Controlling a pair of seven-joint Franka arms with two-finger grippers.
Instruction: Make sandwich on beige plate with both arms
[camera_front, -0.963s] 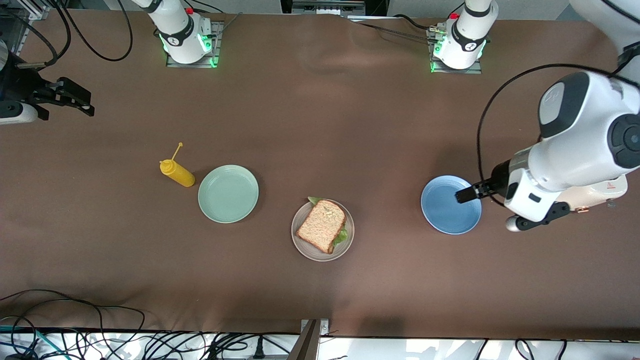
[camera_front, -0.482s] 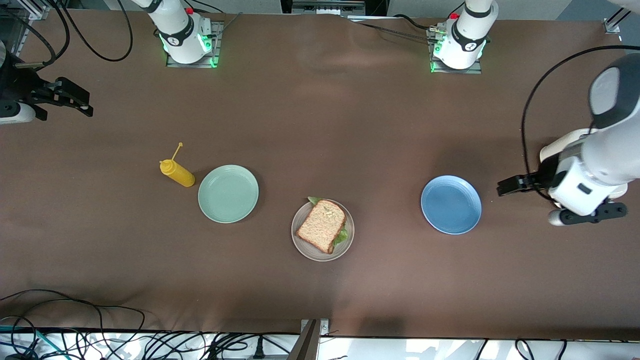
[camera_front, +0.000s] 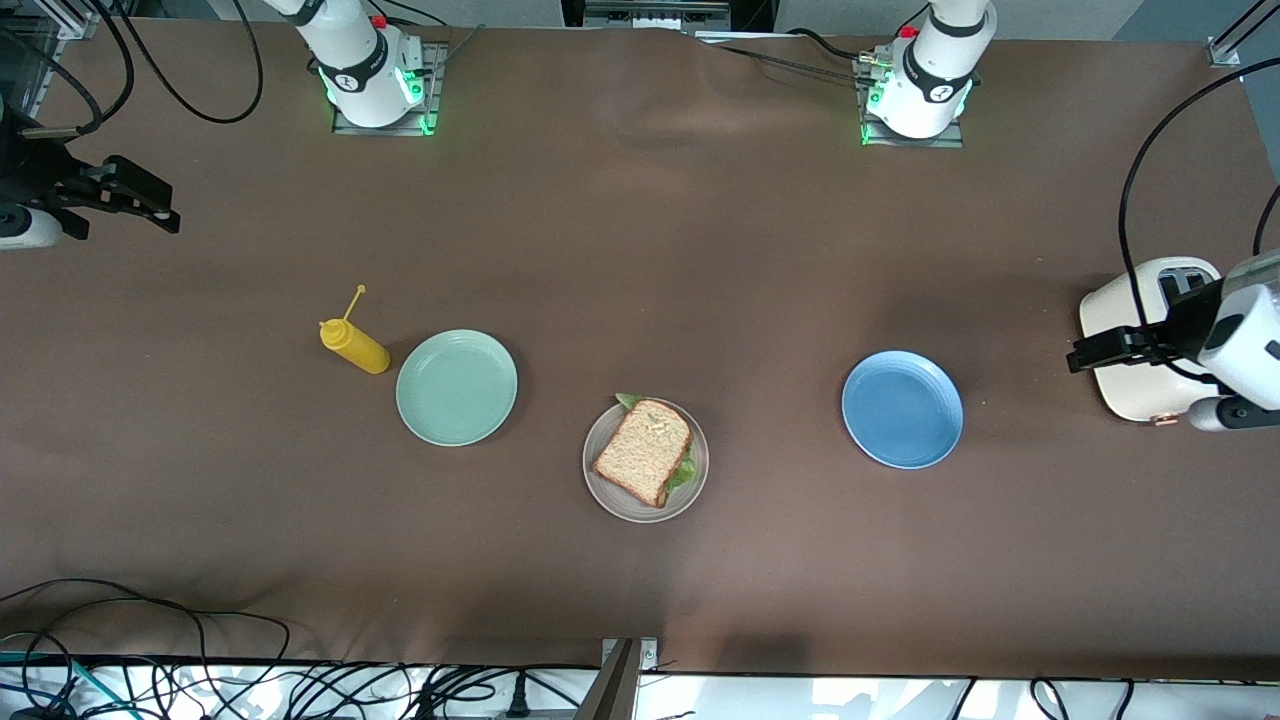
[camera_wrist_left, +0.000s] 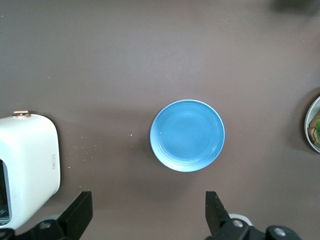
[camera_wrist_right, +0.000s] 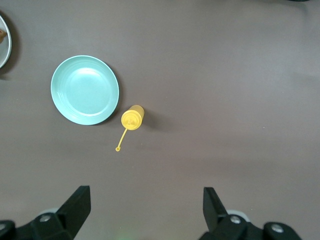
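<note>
Front view, sandwich (camera_front: 643, 452) on beige plate (camera_front: 600, 488)

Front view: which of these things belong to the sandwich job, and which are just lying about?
Part of the job:
- sandwich
- beige plate under it
- left gripper, open, over the toaster
- right gripper, open, at the right arm's end

Lying about:
- green plate
- blue plate
- mustard bottle
- toaster
</note>
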